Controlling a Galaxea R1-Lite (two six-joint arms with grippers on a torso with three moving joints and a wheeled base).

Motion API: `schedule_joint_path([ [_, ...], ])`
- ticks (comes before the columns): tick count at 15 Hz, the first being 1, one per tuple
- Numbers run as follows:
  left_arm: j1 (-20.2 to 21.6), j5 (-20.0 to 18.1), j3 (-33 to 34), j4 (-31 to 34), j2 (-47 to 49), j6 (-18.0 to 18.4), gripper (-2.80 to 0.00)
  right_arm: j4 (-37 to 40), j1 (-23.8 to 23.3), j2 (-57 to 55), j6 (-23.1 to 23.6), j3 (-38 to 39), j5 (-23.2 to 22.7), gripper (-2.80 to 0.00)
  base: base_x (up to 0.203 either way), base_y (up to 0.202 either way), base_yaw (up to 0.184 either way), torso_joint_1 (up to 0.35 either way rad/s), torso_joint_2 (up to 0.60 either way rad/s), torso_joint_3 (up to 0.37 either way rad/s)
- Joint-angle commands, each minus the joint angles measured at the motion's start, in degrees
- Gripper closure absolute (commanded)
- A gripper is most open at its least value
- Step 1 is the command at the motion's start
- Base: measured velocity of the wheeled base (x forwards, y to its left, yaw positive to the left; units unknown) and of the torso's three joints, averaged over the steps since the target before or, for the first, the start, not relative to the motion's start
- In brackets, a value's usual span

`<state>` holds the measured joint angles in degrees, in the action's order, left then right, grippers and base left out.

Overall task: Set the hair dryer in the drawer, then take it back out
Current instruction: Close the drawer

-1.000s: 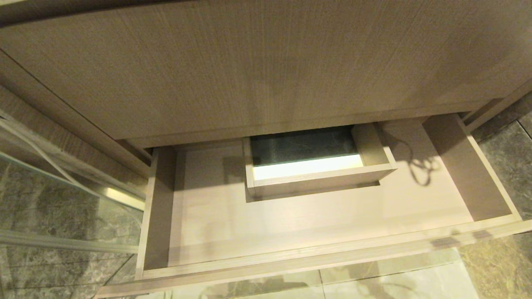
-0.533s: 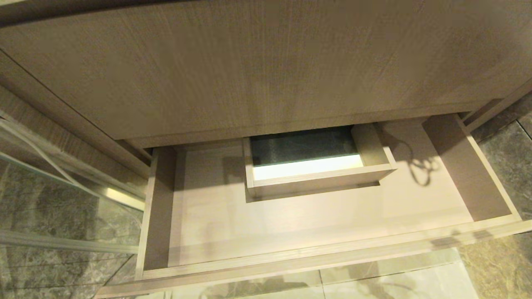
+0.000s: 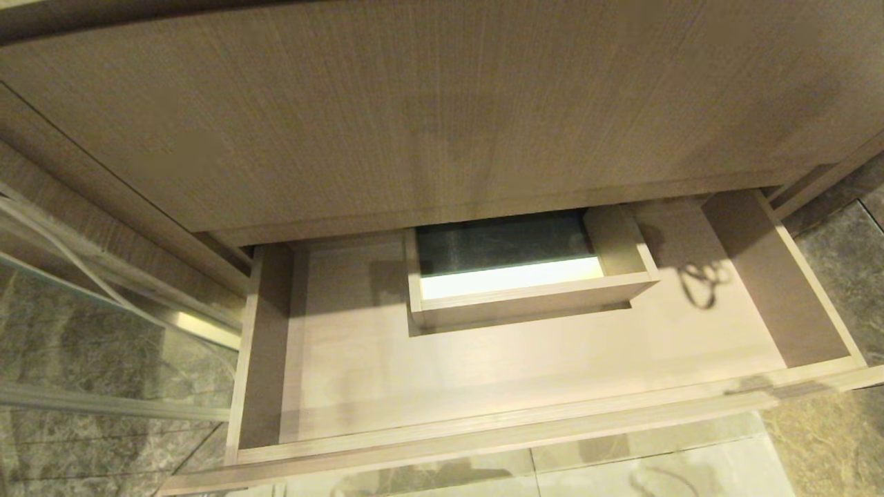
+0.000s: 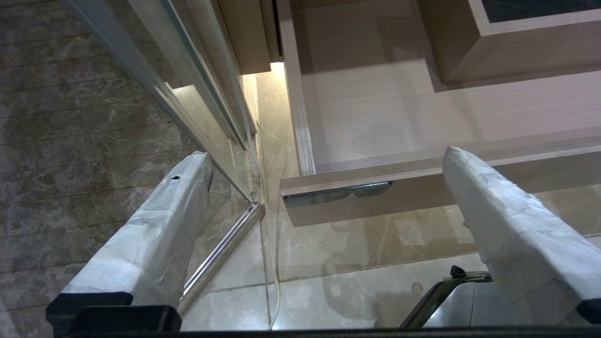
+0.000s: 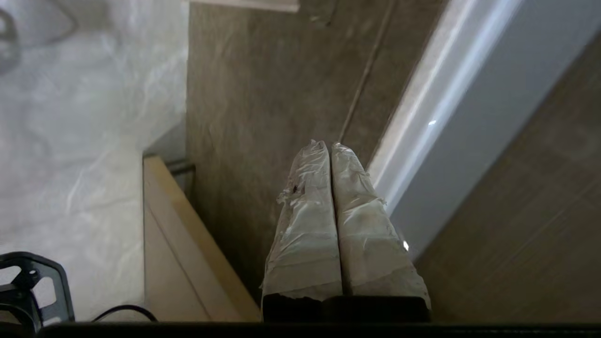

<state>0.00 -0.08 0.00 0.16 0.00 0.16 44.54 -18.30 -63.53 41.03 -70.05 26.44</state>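
- The drawer (image 3: 525,386) stands pulled out under the tall wood panel (image 3: 428,110), and its floor lies bare around the boxed cutout (image 3: 528,290) in the middle.
- I see the dryer in none of my three views, so I cannot say where it lies relative to my fingers.
- A looped, cord-like shadow (image 3: 701,283) falls on the drawer floor just right of the cutout.
- My left fingers (image 4: 324,164) stand wide apart with nothing between them, near the drawer's left front corner; the front edge and a dark metal piece (image 4: 338,193) under it lie between their tips in the wrist view.
- One left finger sits over the glass panel (image 4: 188,94) and marble floor (image 4: 70,141), the other over the drawer front.
- My right fingers (image 5: 331,146) are pressed together, tip against tip, clamped on nothing.
- They point at a brown stone floor beside a pale strip (image 5: 422,126), with one drawer corner (image 5: 178,244) off to their side.
- Neither arm shows in the head view.
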Motion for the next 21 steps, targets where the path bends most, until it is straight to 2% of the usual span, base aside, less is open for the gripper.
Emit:
schedule_joint_path([
  [1, 0.0, -0.01, 0.0, 0.02, 0.0, 0.02, -2.8, 0.26, -0.54, -3.95, -0.24, 0.35, 0.83, 0.0, 0.0, 0.0, 0.0, 0.0, 0.0, 0.0],
  [3, 0.0, -0.01, 0.0, 0.02, 0.0, 0.02, -2.8, 0.2, -0.94, -6.52, -1.12, -0.62, 2.12, 0.0, 0.0, 0.0, 0.0, 0.0, 0.0, 0.0],
  [13, 0.0, -0.01, 0.0, 0.02, 0.0, 0.02, -2.8, 0.2, -1.12, -6.61, -1.22, -0.79, 2.22, 0.0, 0.0, 0.0, 0.0, 0.0, 0.0, 0.0],
  [15, 0.0, -0.01, 0.0, 0.02, 0.0, 0.02, -2.8, 0.78, -1.72, -3.94, -5.95, 1.67, 2.96, 0.0, 0.0, 0.0, 0.0, 0.0, 0.0, 0.0],
  [17, 0.0, -0.01, 0.0, 0.02, 0.0, 0.02, -2.8, 1.42, -2.26, -2.92, -5.78, 1.93, 6.78, 0.0, 0.0, 0.0, 0.0, 0.0, 0.0, 0.0],
  [21, 0.0, -0.01, 0.0, -0.07, 0.0, 0.02, -2.8, 2.83, -2.26, -1.6, -5.43, 0.61, 7.84, 0.0, 0.0, 0.0, 0.0, 0.0, 0.0, 0.0],
])
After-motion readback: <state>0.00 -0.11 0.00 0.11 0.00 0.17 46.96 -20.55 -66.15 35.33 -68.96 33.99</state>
